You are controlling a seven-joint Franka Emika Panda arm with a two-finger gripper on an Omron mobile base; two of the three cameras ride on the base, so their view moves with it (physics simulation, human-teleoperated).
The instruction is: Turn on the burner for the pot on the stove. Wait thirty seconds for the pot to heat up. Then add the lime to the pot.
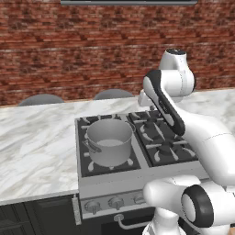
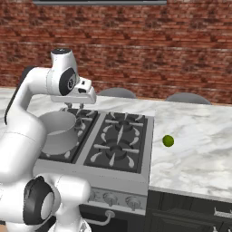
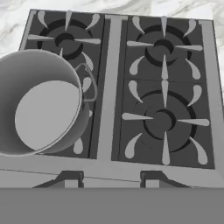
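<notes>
Fingers over the stove, lime not yet in the pot.
We see fingers spread, holding nothing, above stove; pot sits centre-left on its front-left burner; lime rests centre-right on the tabletop.

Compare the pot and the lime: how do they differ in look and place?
The pot is grey metal; the lime is bright green. The pot is wide and cylindrical; the lime is small and round. The pot stands on the stove; the lime lies on the counter beside it.

The stove is viewed from the front on both sides, and closely from above by the hand view.
</notes>
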